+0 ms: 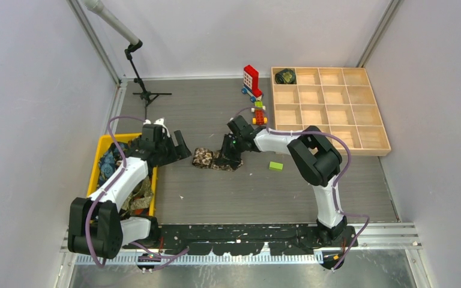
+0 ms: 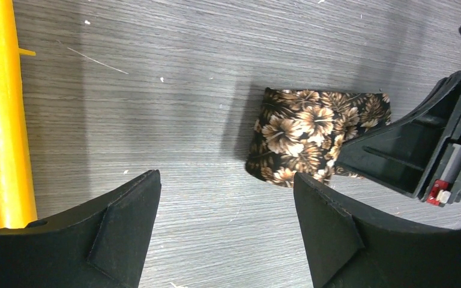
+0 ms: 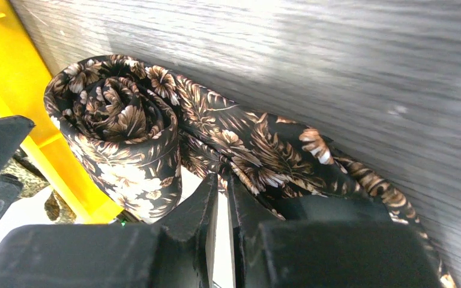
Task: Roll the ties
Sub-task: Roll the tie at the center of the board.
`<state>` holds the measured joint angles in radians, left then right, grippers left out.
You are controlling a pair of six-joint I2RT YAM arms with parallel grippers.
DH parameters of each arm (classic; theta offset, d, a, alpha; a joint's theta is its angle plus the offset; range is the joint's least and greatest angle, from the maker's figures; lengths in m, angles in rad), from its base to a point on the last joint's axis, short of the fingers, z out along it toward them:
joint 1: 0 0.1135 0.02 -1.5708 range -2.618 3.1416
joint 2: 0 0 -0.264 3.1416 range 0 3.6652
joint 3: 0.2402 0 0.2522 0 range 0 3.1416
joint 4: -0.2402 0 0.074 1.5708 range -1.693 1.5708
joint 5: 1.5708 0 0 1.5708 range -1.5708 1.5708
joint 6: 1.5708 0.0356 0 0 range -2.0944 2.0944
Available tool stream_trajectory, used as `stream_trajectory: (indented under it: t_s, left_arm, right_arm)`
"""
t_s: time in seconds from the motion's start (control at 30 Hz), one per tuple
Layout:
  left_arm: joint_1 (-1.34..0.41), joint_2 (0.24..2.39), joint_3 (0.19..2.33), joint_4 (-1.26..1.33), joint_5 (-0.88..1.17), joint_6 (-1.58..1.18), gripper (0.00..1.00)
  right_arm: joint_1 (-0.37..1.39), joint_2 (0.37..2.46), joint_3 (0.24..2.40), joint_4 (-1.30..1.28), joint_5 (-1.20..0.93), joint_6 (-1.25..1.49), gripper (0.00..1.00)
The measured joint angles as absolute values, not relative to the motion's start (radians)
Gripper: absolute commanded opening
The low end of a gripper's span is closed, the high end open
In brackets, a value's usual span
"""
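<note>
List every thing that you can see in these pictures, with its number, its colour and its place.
brown floral fabric necktie: one, tan on black, half rolled, table centre
rolled dark tie bundle: one, dark, far-left corner compartment of the tray
loose ties: several, blue and olive, number unclear, in the bin
yellow plastic bin: one, yellow, table's left side
wooden compartment tray: one, pale wood, far right
small green block: one, green, right of the necktie
red-and-white toy bricks: one stack, left of the tray
small multicoloured toy: one, nearer than the bricks
black tripod stand: one, far left
left gripper: black, open, left of the necktie
right gripper: black, shut, at the necktie's loose end
</note>
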<state>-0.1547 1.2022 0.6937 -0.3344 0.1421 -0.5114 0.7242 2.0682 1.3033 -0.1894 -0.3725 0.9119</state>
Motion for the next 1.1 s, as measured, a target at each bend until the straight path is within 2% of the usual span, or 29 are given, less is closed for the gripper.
stream_trajectory:
  t_s: [0.17,0.37,0.5,0.8,1.1]
  left_arm:
    - [-0.155,1.202,0.694,-0.334,0.146,-0.511,0.82]
    - [-0.155,1.201,0.667,-0.305,0.200,-0.513,0.83]
    - [-0.155,1.201,0.636,-0.259,0.264,-0.516,0.83]
    - [-0.155,1.214,0.611,-0.133,0.379,-0.533,0.83]
    - [-0.155,1.288,0.611,-0.049,0.446,-0.561,0.83]
  right_arm:
    - [0.673,2.044,1.303,-0.281,-0.382,0.830,0.19]
    - [0.636,2.024,1.321,-0.400,-0.382,0.741,0.32]
    - [0.635,2.023,1.354,-0.459,-0.386,0.700,0.37]
    - [0.635,1.942,1.384,-0.495,-0.423,0.679,0.38]
    - [0.635,1.912,1.383,-0.409,-0.448,0.736,0.34]
